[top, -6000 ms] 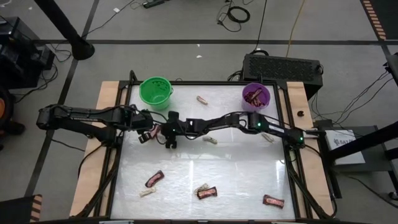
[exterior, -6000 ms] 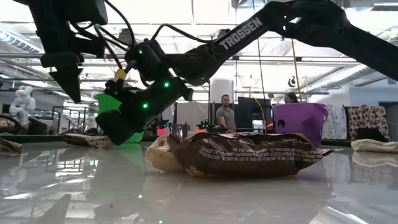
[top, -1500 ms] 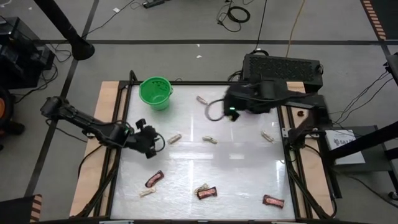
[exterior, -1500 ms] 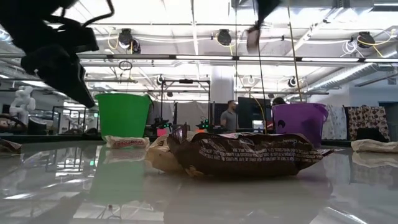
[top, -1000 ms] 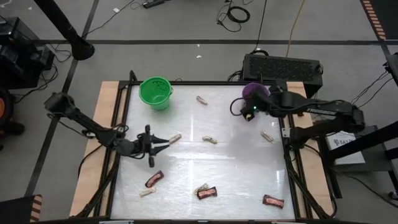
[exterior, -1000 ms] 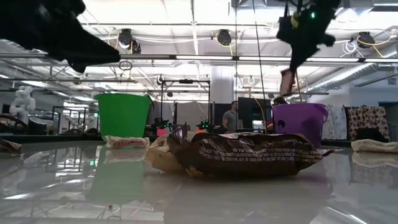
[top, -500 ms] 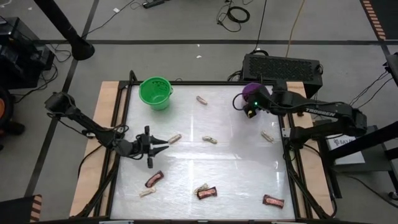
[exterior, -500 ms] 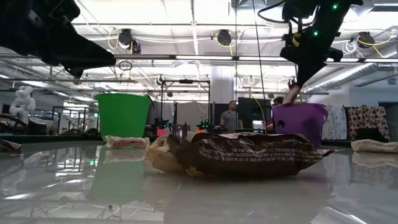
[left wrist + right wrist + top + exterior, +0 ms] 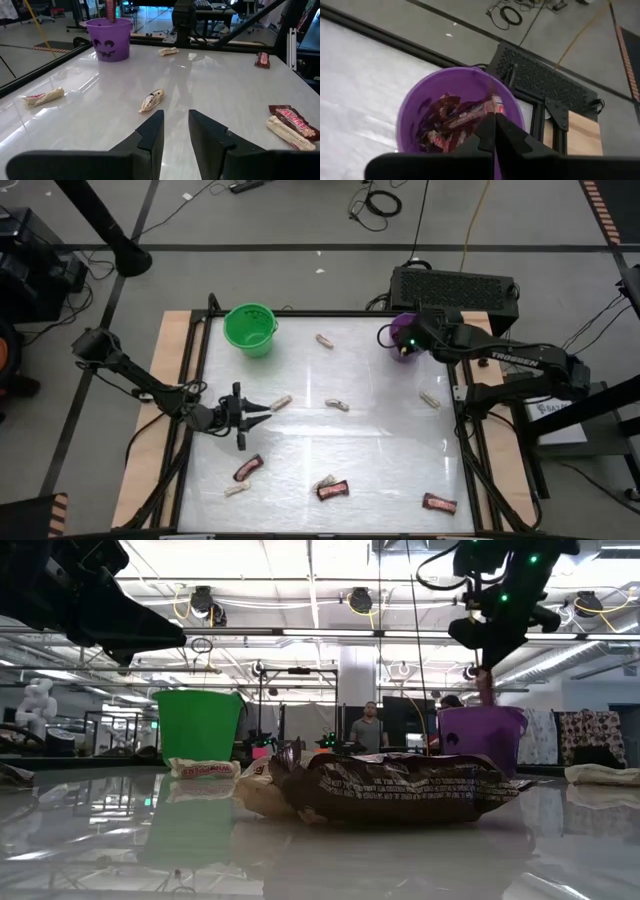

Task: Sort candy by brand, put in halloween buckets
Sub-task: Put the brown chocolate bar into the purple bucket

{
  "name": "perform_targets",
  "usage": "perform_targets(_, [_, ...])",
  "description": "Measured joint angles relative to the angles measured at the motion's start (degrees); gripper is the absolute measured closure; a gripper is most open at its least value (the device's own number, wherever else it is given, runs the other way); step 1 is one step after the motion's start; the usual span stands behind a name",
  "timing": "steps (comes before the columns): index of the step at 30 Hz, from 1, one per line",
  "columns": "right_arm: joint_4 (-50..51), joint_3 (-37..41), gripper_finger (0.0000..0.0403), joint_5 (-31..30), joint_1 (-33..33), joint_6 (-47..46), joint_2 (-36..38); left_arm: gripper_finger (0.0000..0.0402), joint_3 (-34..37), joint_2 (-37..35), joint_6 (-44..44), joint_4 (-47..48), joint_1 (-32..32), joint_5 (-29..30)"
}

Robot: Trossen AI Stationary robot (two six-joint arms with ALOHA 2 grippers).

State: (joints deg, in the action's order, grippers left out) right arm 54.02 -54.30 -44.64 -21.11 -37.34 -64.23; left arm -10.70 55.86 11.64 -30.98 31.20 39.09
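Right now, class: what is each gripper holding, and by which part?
The right gripper pinches a red-brown bar by its top end, over the purple bucket. The left gripper holds nothing.

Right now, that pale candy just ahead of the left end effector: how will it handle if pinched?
The pale candy looks small and crinkle-wrapped, so probably light and somewhat squashy. It lies flat on the glossy table, so it may skid rather than roll if the left end effector nudges it.
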Motion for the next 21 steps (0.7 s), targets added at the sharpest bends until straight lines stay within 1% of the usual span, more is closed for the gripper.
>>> perform_targets(5, [-0.11,0.0,0.0403,2.87,-2.23,0.34,-0.06,0.0304,0.0,0.0,-0.02,0.51,0.01,0.0])
perform_targets(13, [-0.37,0.0,0.0399,2.99,-2.49,0.5,-0.07,0.0304,-0.02,0.0,-0.04,1.34,0.0,-0.02])
perform_targets(16, [-0.39,0.0,0.0382,2.98,-2.49,0.5,-0.07,0.0304,-0.02,0.0,-0.12,1.44,0.0,-0.01])
perform_targets(21, [-0.42,0.0,0.0336,2.97,-2.49,1.8,-0.07,0.0304,-0.02,0.0,-0.44,1.49,0.0,-0.02])
